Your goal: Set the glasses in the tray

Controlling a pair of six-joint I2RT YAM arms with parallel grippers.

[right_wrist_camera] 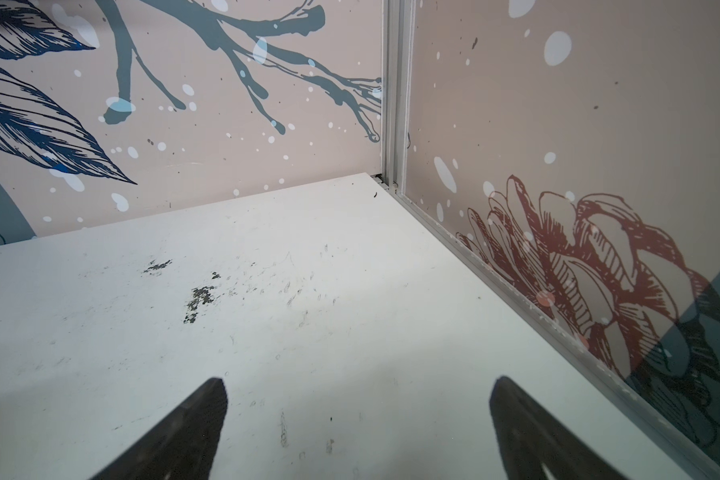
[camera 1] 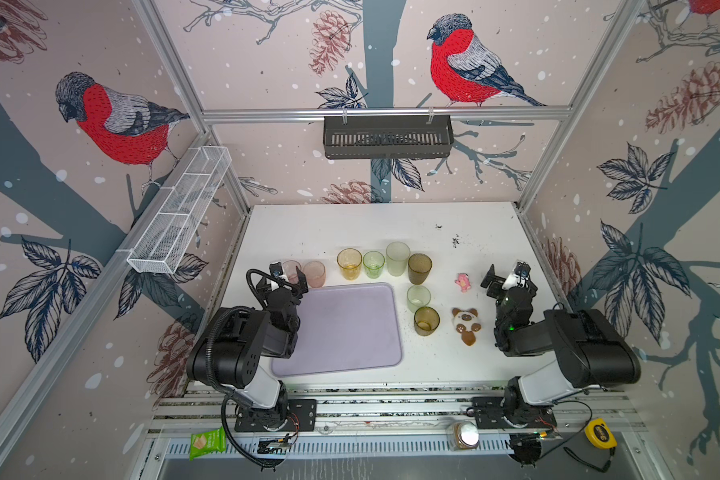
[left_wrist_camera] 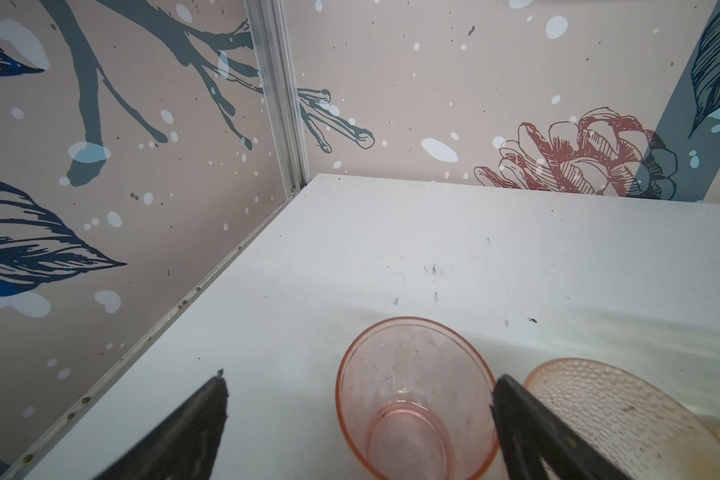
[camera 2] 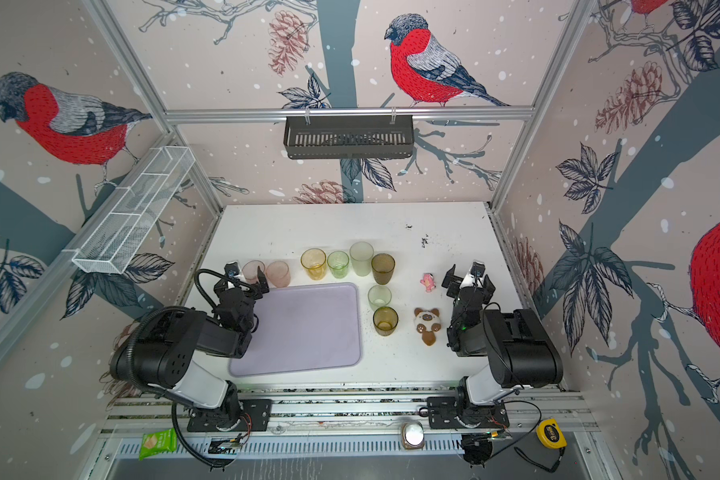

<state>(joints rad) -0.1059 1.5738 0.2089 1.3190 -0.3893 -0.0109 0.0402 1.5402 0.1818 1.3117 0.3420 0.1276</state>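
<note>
Currently all eight small translucent tumblers (camera 1: pixel 373 264) stand upright on the white worktop (camera 1: pixel 350 226), just beyond and beside the bare flat lavender tray (camera 1: pixel 341 332). Your left tool (left_wrist_camera: pixel 360 376) is spread above and short of the smooth pink tumbler (left_wrist_camera: pixel 416 399), not pinching; your right tool (right_wrist_camera: pixel 358 380) is spread, holding nothing. Judged light, slick, thin-walled: pinch mid-wall, gently, keeping it upright.

My left arm (camera 1: pixel 242 345) and right arm (camera 1: pixel 591 353) are matte black with bulky rounded joints and a white shell (camera 1: pixel 262 387) above each black, screw-dotted base plate (camera 1: pixel 306 411). A ribbed black hose (camera 1: pixel 223 417) loops round the left one; a green light (camera 1: pixel 511 328) glows on the right. My fingers (left_wrist_camera: pixel 184 428) are dark tapering wedges
</note>
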